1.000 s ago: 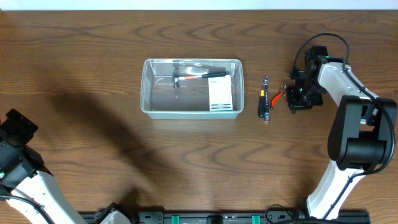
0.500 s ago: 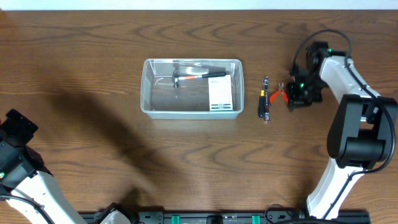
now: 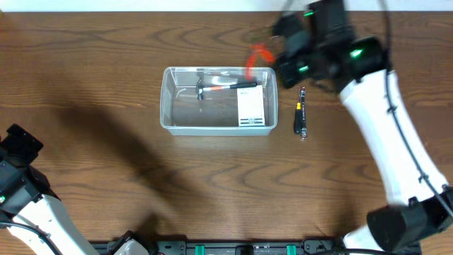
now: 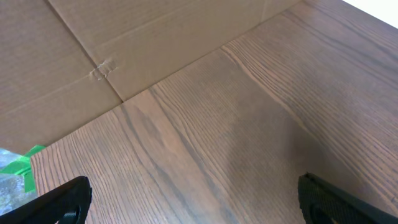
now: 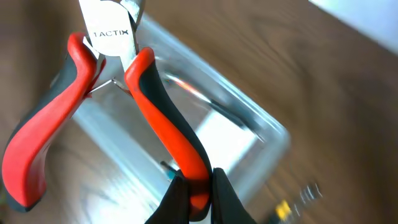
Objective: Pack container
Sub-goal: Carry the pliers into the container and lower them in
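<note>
**Overhead view.** The clear plastic container [image 3: 165, 106] lies at the middle of the wooden table [image 3: 92, 49], its long side across the frame. It already holds a small hammer [image 3: 221, 86] along its far wall. A white box with dark stripes [image 3: 251, 108] sits at its right end. The right gripper [image 3: 277, 64], blurred, carries red-handled pliers [image 3: 256, 57] over the container's far right corner, at or just beyond the rim. Their height above it cannot be read. A slim black-and-yellow hand tool [image 3: 301, 113] lies on the table just right of the container, touched by neither arm. The left arm [image 3: 25, 191] sits at the near left corner, well apart from everything. **Left wrist view.** The left gripper [image 4: 196, 202] is spread wide, with nothing between its fingertips [image 4: 62, 198]. Beneath it are bare wood and a sheet of cardboard [image 4: 93, 50]. **Right wrist view.** The right gripper's fingers [image 5: 180, 196] are clenched on one red handle of the pliers. The pliers' head, marked TACTIX, points away from the camera. The container shows blurred below them. **Progress (a judgement).** Two items are packed and a third is held at the rim, not yet let go. A fourth waits on the table. The task looks about half done: the pliers must go in, then the slim tool must be fetched.
</note>
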Robot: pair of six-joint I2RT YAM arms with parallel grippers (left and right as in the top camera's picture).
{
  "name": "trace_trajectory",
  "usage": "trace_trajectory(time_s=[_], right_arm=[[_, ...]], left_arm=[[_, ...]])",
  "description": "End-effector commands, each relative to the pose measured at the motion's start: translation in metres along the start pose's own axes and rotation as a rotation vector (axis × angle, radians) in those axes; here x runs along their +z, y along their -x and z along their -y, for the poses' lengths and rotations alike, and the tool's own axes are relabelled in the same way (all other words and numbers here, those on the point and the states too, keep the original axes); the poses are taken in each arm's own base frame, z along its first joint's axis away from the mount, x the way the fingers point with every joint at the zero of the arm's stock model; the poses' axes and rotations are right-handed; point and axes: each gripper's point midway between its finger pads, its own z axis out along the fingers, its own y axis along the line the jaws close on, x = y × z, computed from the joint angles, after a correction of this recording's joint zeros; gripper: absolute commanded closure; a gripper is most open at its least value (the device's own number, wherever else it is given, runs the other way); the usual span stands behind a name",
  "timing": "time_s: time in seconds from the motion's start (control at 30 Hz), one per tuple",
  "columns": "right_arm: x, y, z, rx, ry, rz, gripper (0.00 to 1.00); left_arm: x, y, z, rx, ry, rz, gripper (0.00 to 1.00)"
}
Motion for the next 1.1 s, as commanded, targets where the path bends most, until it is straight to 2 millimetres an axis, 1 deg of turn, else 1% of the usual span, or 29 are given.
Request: trace_trajectory(time_s=[0.0, 0.07, 0.13, 0.2, 0.23, 0.33, 0.43, 0.5, 0.6, 0.8, 0.93, 1.07], right_arm=[[0.029, 0.000, -0.021, -0.187, -0.030, -0.042, 0.99], [0.046, 0.005, -0.029, -0.291, -0.071, -0.049, 0.99], [0.064, 0.010, -0.028, -0.366, -0.126, -0.052, 0.99], [0.088, 0.014, -0.023, -0.437, -0.163, -0.053, 0.99], [0.096, 0.015, -0.021, -0.454, -0.166, -0.052, 0.99], [0.130, 0.016, -0.013, -0.471, -0.172, -0.043, 0.99], [0.158, 0.011, -0.009, -0.469, -0.165, -0.049, 0.99], [0.173, 0.003, -0.021, -0.475, -0.106, -0.057, 0.99], [0.193, -0.010, -0.045, -0.487, -0.005, -0.073, 0.99], [0.230, -0.044, -0.072, -0.515, 0.070, -0.157, 0.99], [0.247, -0.060, -0.088, -0.611, 0.106, -0.190, 0.99], [0.252, -0.065, -0.101, -0.700, 0.129, -0.192, 0.99]], left_arm=[[-0.005, 0.012, -0.004, -0.008, 0.015, 0.028, 0.02], [-0.005, 0.012, -0.004, -0.008, 0.015, 0.028, 0.02], [-0.005, 0.012, -0.004, -0.008, 0.015, 0.028, 0.02], [-0.005, 0.012, -0.004, -0.008, 0.015, 0.028, 0.02], [-0.005, 0.012, -0.004, -0.008, 0.015, 0.028, 0.02], [-0.005, 0.012, -0.004, -0.008, 0.015, 0.028, 0.02], [-0.005, 0.012, -0.004, -0.008, 0.015, 0.028, 0.02], [-0.005, 0.012, -0.004, -0.008, 0.015, 0.028, 0.02], [-0.005, 0.012, -0.004, -0.008, 0.015, 0.028, 0.02], [-0.005, 0.012, -0.004, -0.008, 0.015, 0.028, 0.02], [-0.005, 0.012, -0.004, -0.008, 0.015, 0.028, 0.02], [-0.005, 0.012, -0.004, -0.008, 0.015, 0.028, 0.02]])
